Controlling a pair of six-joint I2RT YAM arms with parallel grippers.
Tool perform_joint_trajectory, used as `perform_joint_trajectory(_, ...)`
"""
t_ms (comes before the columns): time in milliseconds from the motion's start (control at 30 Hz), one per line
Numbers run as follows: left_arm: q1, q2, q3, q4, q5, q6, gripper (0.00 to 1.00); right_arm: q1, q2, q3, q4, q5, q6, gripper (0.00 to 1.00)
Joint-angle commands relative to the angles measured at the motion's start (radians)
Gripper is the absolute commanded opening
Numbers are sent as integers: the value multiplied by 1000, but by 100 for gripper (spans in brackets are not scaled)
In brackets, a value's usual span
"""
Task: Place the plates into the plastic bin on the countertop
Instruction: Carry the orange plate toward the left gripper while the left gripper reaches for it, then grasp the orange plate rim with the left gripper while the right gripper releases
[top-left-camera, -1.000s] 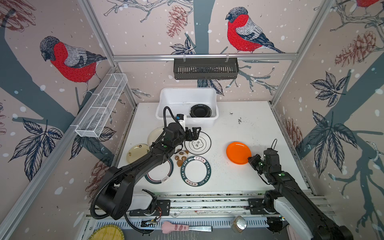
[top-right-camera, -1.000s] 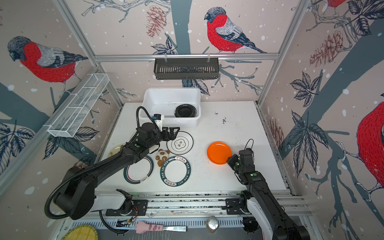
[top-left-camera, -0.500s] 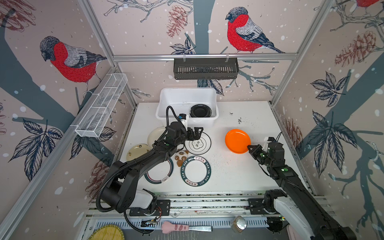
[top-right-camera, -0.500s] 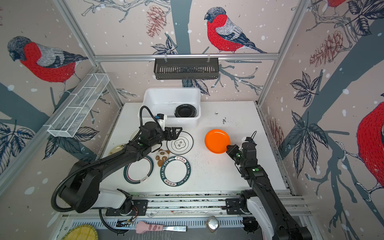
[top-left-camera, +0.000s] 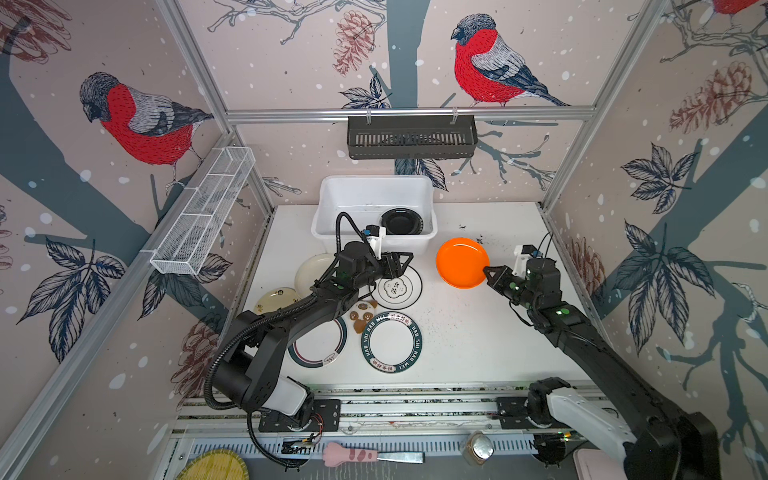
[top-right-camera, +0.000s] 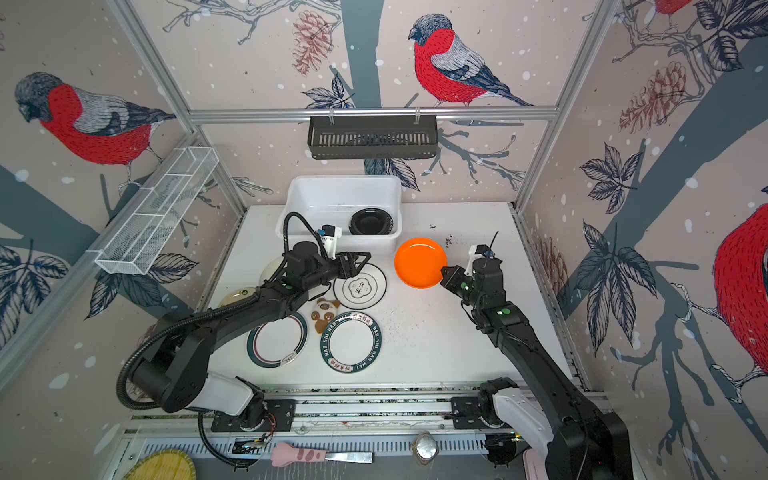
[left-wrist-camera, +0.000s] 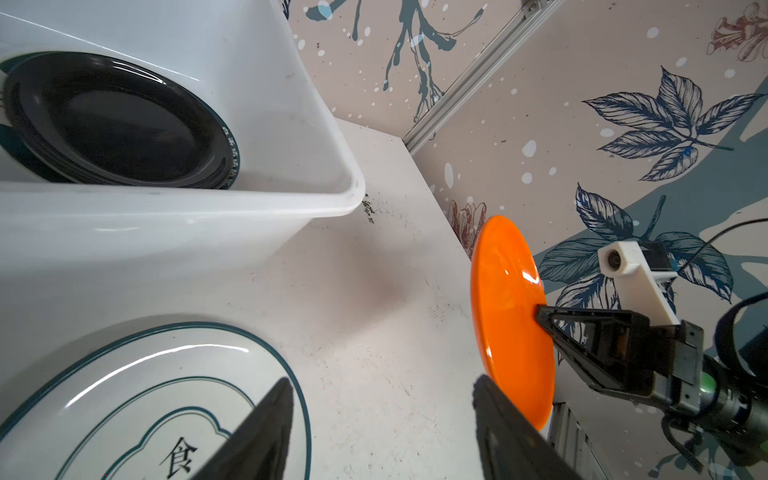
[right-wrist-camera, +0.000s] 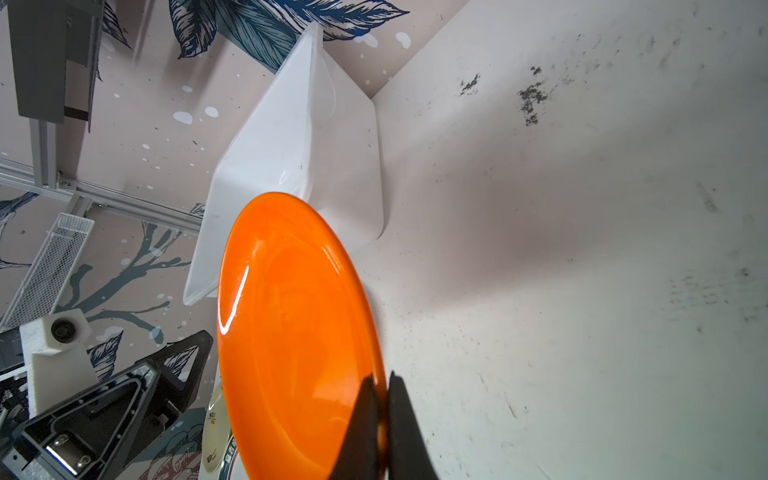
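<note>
My right gripper (top-left-camera: 487, 272) (right-wrist-camera: 384, 380) is shut on the rim of an orange plate (top-left-camera: 461, 262) (right-wrist-camera: 291, 332), held tilted above the countertop (top-left-camera: 478, 332) just right of the plastic bin (top-left-camera: 374, 180) (left-wrist-camera: 208, 195). A black plate (top-left-camera: 402, 221) (left-wrist-camera: 116, 124) lies inside the bin. My left gripper (top-left-camera: 405, 259) (left-wrist-camera: 382, 380) hovers open and empty over the edge of a white, green-rimmed plate (top-left-camera: 397, 289) (left-wrist-camera: 124, 395) in front of the bin. A green lettered plate (top-left-camera: 391, 341), a ringed plate (top-left-camera: 320, 345) and two cream plates (top-left-camera: 311, 270) lie nearby.
A brown-and-white panda toy (top-left-camera: 361, 316) sits between the plates. A dark slotted basket (top-left-camera: 411, 137) hangs on the back wall and a white wire mesh tray (top-left-camera: 203, 212) on the left wall. Dark specks (top-left-camera: 469, 232) mark the countertop beside the bin.
My right gripper has lifted the orange plate off the countertop and carried it back toward the bin. The left gripper's jaws have narrowed and it has edged toward the orange plate.
</note>
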Motion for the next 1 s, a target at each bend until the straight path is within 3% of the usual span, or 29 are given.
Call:
perform_joint_trajectory(0,-13,22,26,77,44,-37,60,23,44,44,61,0,-42,0)
perform_joint_trajectory(167,-47,48,33,102,48,-51,52,49,94,76,90,-21,-39,0)
perform_joint_trajectory(267,-52,68,47,102,57,-54,40,65,101,78,105,-21,-34,0)
perform_joint_trajectory(600,-53,91,69,83,69,-46,27,116,125,98,114,-13,-41,0)
perform_joint_trajectory(633,-53,92,69,83,70,-46,25,119,128,100,114,-14,-43,0)
perform_joint_trajectory(700,-53,96,72,76,69,-45,5,128,137,108,115,-14,-47,0)
perform_joint_trajectory(733,-53,97,74,73,68,-44,0,132,141,112,115,-14,-49,0)
perform_joint_trajectory(967,-53,99,82,54,66,-34,0,156,171,137,112,-10,-66,0)
